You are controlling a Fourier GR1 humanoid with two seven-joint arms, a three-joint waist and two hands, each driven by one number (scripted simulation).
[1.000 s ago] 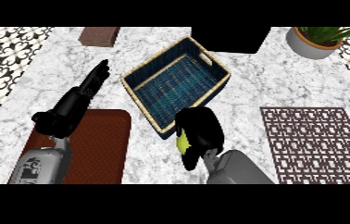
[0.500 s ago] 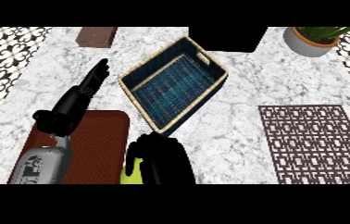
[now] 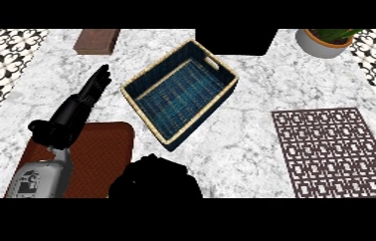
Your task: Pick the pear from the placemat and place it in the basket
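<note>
progress: pear not in basket [image 3: 176, 95], placing left | pear: unseen, maybe hidden under right hand [image 3: 156, 179], near, beside placemat [image 3: 106, 145] | right grasp: cannot tell | left hand [image 3: 81, 103]: released, resting left

The counter [image 3: 279, 85] looks like polished marble, white with grey veins. Near its middle, the basket [image 3: 176, 95] is rough woven stuff, dark blue inside with a pale straw-like rim. The placemat [image 3: 106, 150] at the near left edge is matt reddish-brown, cloth-like. The mat [image 3: 327, 150] at the right edge is dark openwork lattice. The block [image 3: 97, 41] at the far edge looks wooden. The pot [image 3: 320, 45] is smooth matt grey. The left hand [image 3: 92, 88] is matt black.
</note>
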